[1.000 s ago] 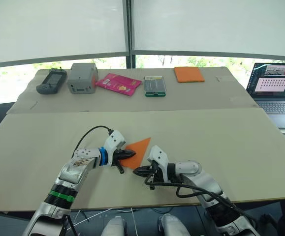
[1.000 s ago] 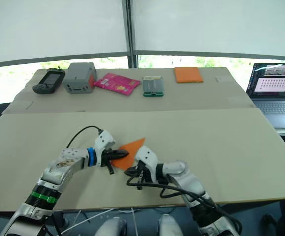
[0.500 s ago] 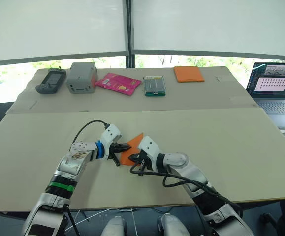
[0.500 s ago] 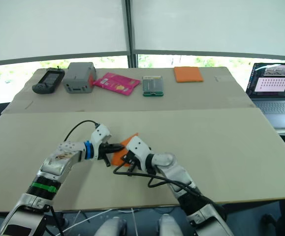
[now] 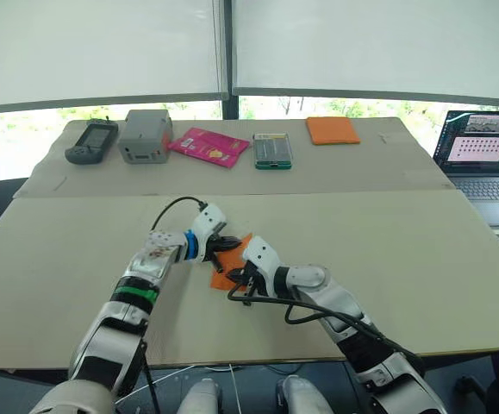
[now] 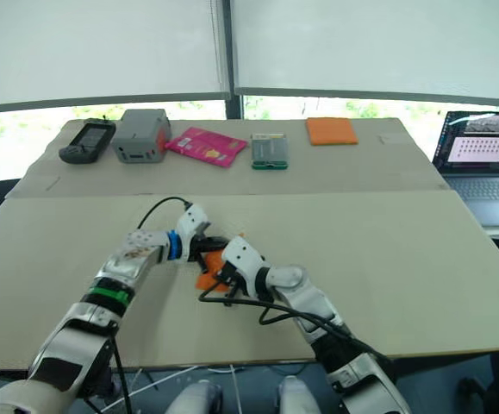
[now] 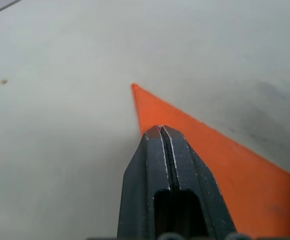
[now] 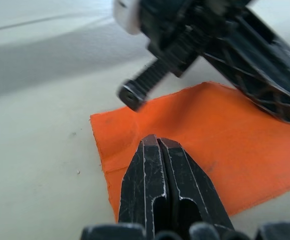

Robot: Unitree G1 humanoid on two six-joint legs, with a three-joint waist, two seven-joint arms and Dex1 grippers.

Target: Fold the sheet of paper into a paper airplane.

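Both fingers pressed together, the left gripper [image 7: 161, 131] and right gripper [image 8: 157, 142] rest on the sheet of paper [image 8: 225, 145], neither clasping it.

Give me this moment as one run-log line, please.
step: folding | paper: flat on table, wedge | left gripper: shut, on paper | right gripper: shut, on paper

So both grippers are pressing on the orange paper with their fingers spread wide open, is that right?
Not quite. Both the left gripper and the right gripper are on the sheet of paper, but their fingers are shut, not spread; each wrist view shows the two fingertips closed together.
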